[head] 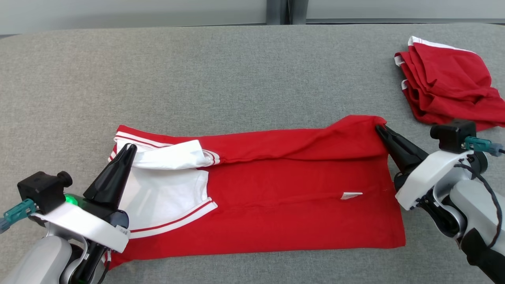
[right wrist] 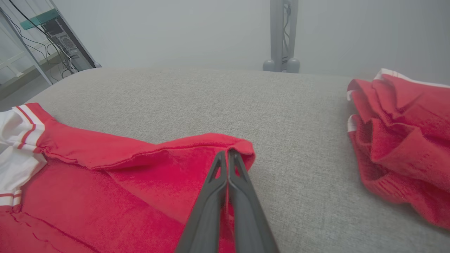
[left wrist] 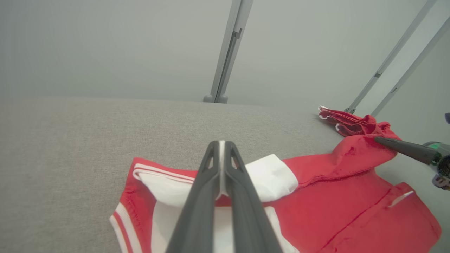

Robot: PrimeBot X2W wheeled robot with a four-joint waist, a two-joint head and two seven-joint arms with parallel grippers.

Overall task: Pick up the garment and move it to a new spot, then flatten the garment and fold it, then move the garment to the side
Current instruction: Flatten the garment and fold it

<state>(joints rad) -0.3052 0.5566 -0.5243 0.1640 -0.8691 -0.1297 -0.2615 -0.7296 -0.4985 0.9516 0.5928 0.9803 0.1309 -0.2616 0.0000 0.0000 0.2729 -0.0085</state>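
Observation:
A red garment (head: 276, 197) with white sleeves and striped trim lies spread on the grey table (head: 236, 71). Its far edge is folded toward me. My left gripper (head: 129, 148) is shut at the white sleeve end, and in the left wrist view white cloth shows between the closed fingers (left wrist: 220, 142). My right gripper (head: 380, 128) is shut on the far right corner of the garment (right wrist: 105, 182). That corner stands raised around the fingertips (right wrist: 227, 151). The left wrist view shows the right gripper (left wrist: 378, 139) pinching that same corner of the garment (left wrist: 351, 211).
A second red garment (head: 446, 86) lies crumpled at the table's far right, close to my right wrist, also seen as a red heap (right wrist: 404, 140) and beyond the held corner (left wrist: 351, 123). Bare grey cloth stretches behind and left of the spread garment. Metal posts stand past the far edge.

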